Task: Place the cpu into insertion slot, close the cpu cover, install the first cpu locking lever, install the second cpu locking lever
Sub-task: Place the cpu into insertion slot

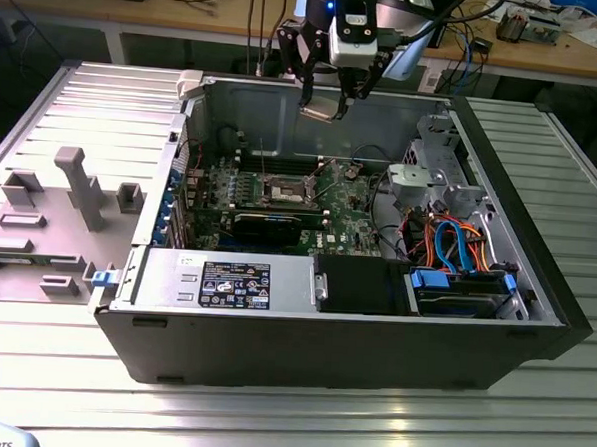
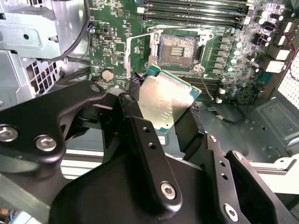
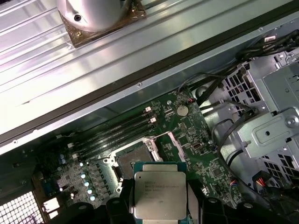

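The gripper (image 1: 323,107) hung over the open case (image 1: 533,326), above the back part of the board (image 2: 112,42). Its fingers (image 2: 140,126) were pressed against two opposite edges of the cpu (image 2: 166,100) and pinched it with the metal top facing the wrist cameras. In both wrist views the cpu was in the air, well apart from the slot (image 2: 179,49) and not yet over its middle. It also looked a little turned against the slot's square outline.

The slot lay open, with its field of contacts bare. The cover (image 2: 136,50) seemed to be folded back at one side of it, but I could not tell this surely from these views.

In my judgement, placing the cpu well asked first for alignment and only then for descent. The edges of the cpu should be parallel to the slot walls and the chip kept level, because a tilted corner could bend the fine contacts. The descent should be slow and straight, without side push. The grip should open only when the cpu rests flat inside the frame.
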You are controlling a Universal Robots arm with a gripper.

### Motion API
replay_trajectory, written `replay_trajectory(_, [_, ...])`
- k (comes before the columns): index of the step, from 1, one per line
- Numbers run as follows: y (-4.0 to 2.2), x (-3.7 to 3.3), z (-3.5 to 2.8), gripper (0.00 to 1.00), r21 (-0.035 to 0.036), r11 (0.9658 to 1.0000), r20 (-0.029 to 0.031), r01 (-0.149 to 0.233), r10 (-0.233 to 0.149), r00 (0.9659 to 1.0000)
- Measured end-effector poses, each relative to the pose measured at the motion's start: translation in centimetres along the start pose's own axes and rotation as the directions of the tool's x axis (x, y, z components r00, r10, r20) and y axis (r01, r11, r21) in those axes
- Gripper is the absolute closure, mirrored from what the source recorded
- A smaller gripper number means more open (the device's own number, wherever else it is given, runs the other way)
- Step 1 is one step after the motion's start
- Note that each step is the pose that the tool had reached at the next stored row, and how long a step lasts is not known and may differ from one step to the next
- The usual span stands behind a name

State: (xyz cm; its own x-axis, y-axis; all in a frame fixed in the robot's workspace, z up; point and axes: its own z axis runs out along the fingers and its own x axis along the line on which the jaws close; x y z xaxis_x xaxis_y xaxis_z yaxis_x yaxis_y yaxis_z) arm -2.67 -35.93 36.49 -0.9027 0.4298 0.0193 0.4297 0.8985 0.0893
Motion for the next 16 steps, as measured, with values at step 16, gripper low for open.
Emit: replay_trajectory(16, [-0.05,0.10,0.00,0.46,-0.0005,0.9998,0.0020,-0.022,0.022,0.9997])
